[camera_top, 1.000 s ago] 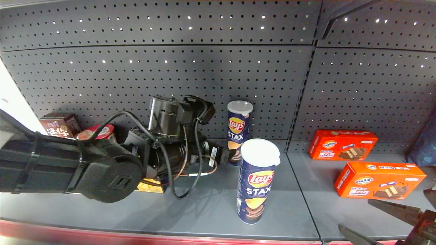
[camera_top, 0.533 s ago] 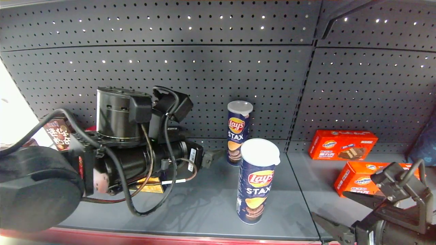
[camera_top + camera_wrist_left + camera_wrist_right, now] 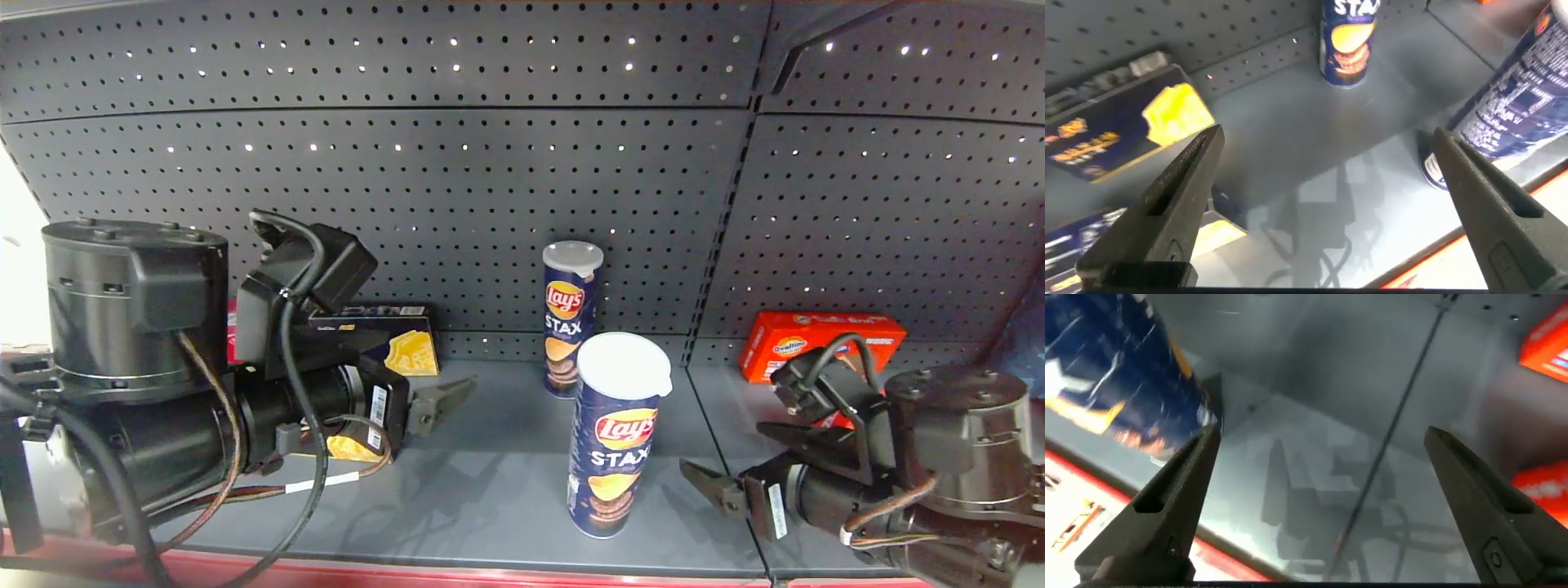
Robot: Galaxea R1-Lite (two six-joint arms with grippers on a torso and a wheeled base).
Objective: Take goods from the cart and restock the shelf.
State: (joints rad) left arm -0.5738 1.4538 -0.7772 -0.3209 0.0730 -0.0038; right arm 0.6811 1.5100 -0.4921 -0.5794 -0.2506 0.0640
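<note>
Over the shelf's (image 3: 490,498) front edge, left hand (image 3: 1327,135) and right hand (image 3: 1323,431) hang empty, fingers apart, flanking the front chip can (image 3: 616,433). The rear chip can (image 3: 571,318) stands behind. Placement isn't done yet; next, move the right hand in to the front chip can.

Dark grey perforated back panel (image 3: 457,180)

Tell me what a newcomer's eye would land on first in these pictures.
The front chip can, tall and blue with a white lid, stands upright mid-shelf, and the back chip can stands behind it by the pegboard. Bulky black arms flank them: the left gripper is open on the cans' left. The right gripper is open low on their right, in front of an orange box.
</note>
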